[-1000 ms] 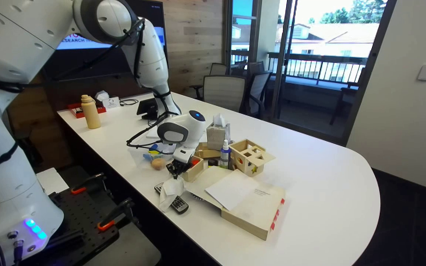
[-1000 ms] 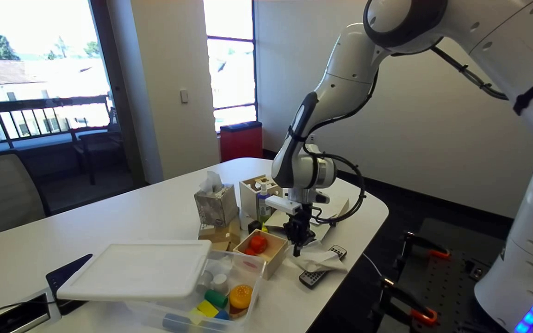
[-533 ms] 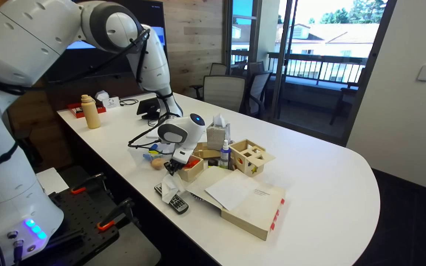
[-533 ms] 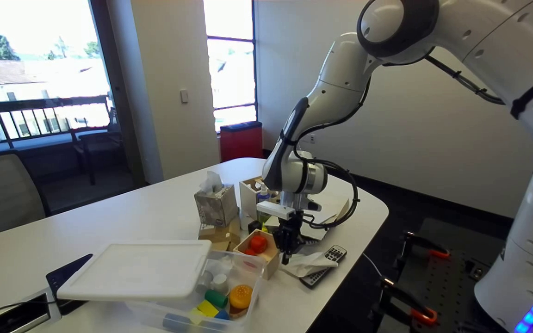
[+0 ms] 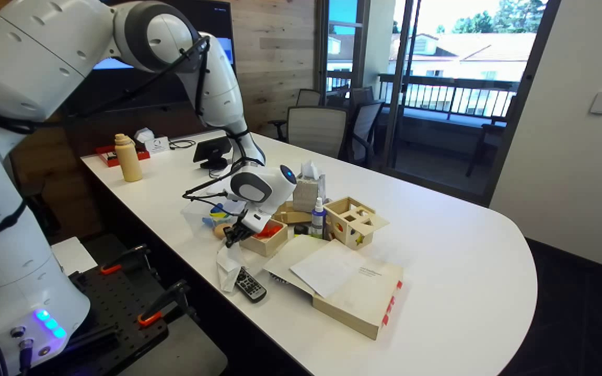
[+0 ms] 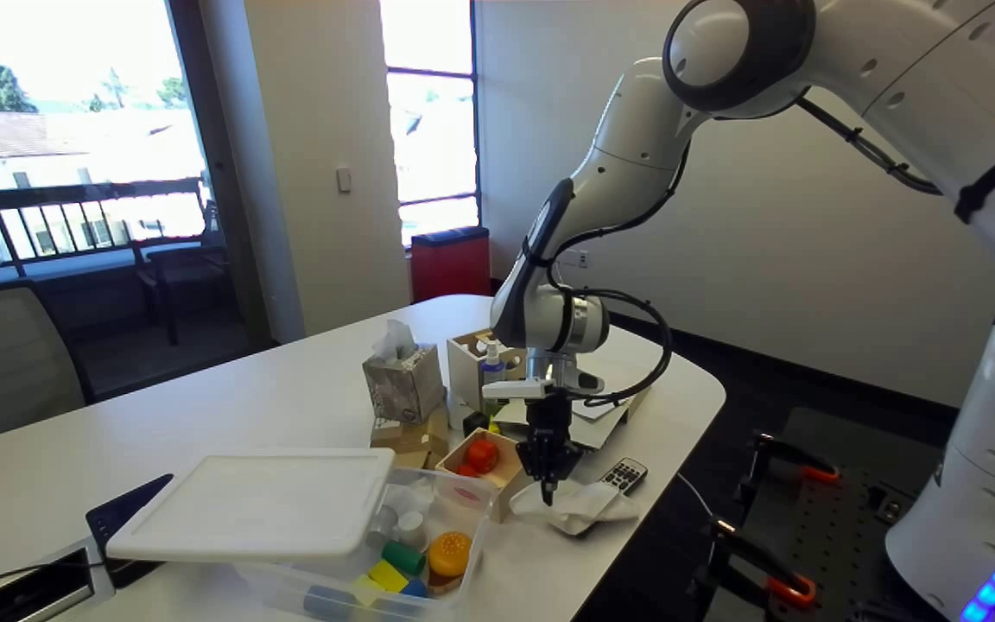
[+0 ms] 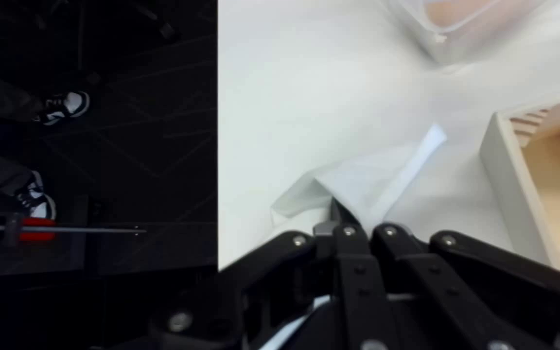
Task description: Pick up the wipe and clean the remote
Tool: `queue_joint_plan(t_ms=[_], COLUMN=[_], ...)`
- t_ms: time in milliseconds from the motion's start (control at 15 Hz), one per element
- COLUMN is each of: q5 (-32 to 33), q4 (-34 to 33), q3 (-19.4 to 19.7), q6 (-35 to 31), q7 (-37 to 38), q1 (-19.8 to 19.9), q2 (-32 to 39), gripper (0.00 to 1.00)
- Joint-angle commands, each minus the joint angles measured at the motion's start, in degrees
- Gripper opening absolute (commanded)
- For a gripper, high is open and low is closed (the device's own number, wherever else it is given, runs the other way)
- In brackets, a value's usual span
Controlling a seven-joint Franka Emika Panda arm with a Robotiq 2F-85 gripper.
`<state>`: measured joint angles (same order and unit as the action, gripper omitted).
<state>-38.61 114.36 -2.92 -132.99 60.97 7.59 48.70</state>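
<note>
Near an edge of the table point(image 6: 679, 415), the gripper point(image 6: 548, 491) touched the wipe point(image 6: 586, 504), which hid part of the remote point(image 6: 624, 474).

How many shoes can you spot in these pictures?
2, both in the wrist view, on the dark floor past the edge of the table: one upper shoe and one lower shoe in that picture. More may be hidden under the table.
</note>
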Motion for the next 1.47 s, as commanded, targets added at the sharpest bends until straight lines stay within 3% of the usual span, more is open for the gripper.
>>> queue_joint_plan(t_ms=[0,467,867,1400], q5=[0.1,4.5,10.3,17.2], q4=[0.5,2.6,4.7,9.3], q3=[4.1,11.1,14.0,18.3], q6=[4.8,1.3,0.3,-6.8], q7=[3.6,12.4,19.0,27.1], q1=[-3.0,-8.1,-8.1,-10.1], q2=[-0.3,-1.2,-2.5,-3.5], gripper=[0.0,0.0,0.0,0.0])
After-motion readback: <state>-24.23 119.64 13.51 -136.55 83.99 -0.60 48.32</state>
